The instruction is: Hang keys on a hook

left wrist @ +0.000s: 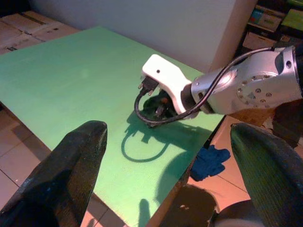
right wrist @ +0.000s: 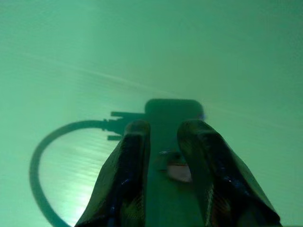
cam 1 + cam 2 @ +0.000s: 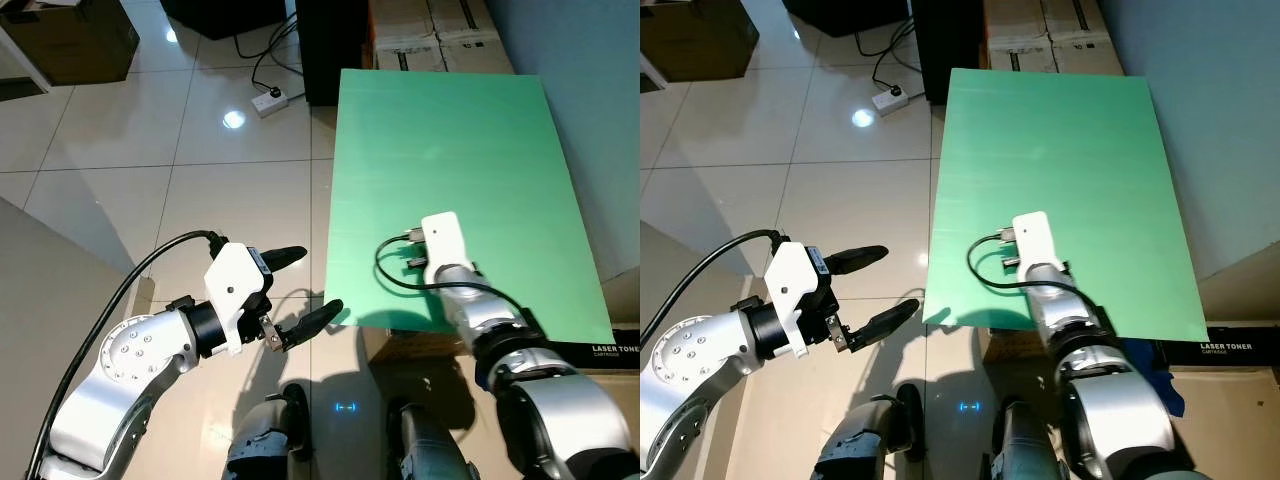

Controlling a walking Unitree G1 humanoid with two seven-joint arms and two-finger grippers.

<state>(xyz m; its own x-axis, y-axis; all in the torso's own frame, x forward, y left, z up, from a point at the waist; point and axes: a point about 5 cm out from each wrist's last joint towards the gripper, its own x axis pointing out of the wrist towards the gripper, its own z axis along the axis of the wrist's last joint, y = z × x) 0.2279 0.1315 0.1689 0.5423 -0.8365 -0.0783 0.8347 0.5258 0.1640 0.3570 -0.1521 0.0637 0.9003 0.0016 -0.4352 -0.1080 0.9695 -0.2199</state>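
My right gripper reaches over the near part of a green board, its fingers pointing down at the surface. In the right wrist view its two black fingers stand close together with a small pale metallic thing, seemingly the keys, in the narrow gap. My left gripper hangs open above the tiled floor, just left of the board's near corner, with nothing between its fingers. From the left wrist view the right gripper's white housing and looped black cable sit low over the board.
The green board rests on cardboard boxes against a blue-grey wall on the right. A power strip with cables lies on the tiles behind. A brown box stands far left. A blue cloth lies beside the board's near right corner.
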